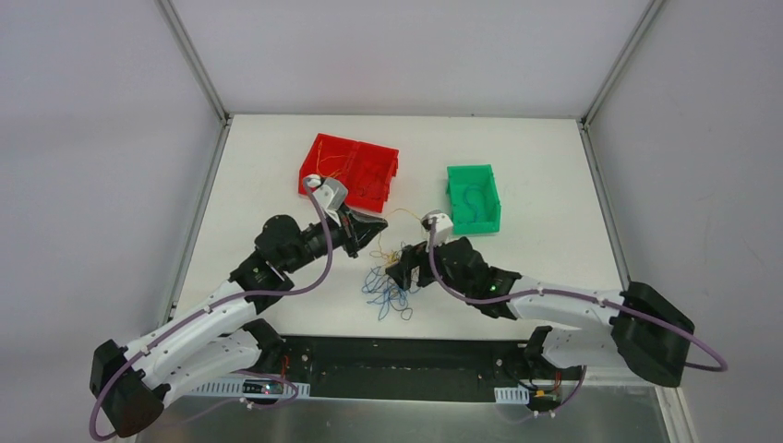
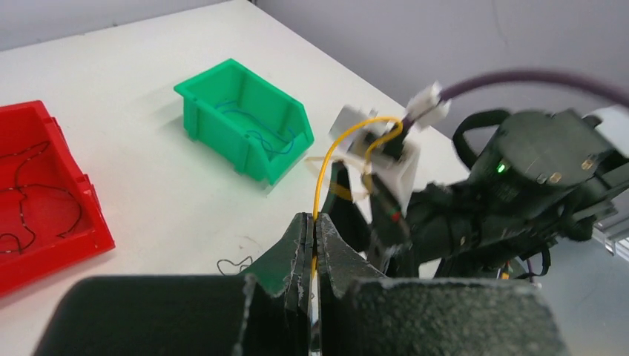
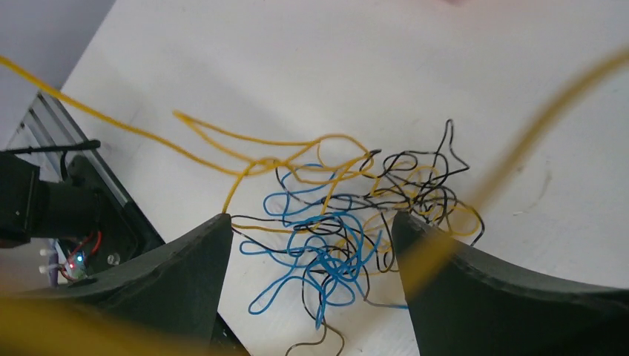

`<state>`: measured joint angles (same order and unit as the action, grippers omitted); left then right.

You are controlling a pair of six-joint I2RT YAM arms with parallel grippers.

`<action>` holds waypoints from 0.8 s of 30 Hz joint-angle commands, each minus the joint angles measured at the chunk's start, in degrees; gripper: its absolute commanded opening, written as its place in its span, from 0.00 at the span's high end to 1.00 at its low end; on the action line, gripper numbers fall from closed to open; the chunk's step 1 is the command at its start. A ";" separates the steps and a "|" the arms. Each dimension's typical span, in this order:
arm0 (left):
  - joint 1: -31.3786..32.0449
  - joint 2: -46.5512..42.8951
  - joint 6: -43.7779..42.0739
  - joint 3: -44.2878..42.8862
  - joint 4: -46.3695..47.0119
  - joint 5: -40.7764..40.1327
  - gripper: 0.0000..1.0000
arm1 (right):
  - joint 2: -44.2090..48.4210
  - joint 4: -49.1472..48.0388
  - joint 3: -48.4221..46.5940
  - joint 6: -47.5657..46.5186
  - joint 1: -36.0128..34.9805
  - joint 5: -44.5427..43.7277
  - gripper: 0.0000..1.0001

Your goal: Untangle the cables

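The cables lie in a loose tangle (image 1: 388, 291) of blue, dark and yellow-orange wires on the white table between the two arms. My left gripper (image 2: 315, 219) is shut on one yellow wire (image 2: 320, 185), which rises from the jaws and arcs over toward the right arm's wrist. In the top view the left gripper (image 1: 380, 224) sits above and left of the tangle. My right gripper (image 3: 311, 226) is open and hovers just over the tangle (image 3: 341, 222), its fingers on either side and nothing between them. A yellow strand (image 3: 111, 119) stretches off to the upper left.
A red bin (image 1: 355, 143) behind the left gripper holds thin wires. A green bin (image 1: 451, 194) to its right holds a blue wire (image 2: 259, 137). A small dark wire (image 2: 234, 263) lies at the edge of the tangle. The right arm (image 2: 519, 178) is close beside the left gripper.
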<state>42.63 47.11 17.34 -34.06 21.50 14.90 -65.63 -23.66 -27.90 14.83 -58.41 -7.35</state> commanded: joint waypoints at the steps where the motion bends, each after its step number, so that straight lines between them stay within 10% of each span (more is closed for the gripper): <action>1: -0.54 -3.99 1.08 -0.03 1.62 -4.94 1.00 | -6.70 -5.48 -5.08 -3.48 -2.55 2.46 0.17; 24: -0.89 4.99 -3.09 -43.37 -27.64 -27.22 1.00 | -16.15 5.17 -11.84 1.75 -3.11 -15.76 0.39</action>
<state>42.26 51.16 17.23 -70.67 0.08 -7.22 -83.85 -20.01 -38.04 14.55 -61.43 -17.10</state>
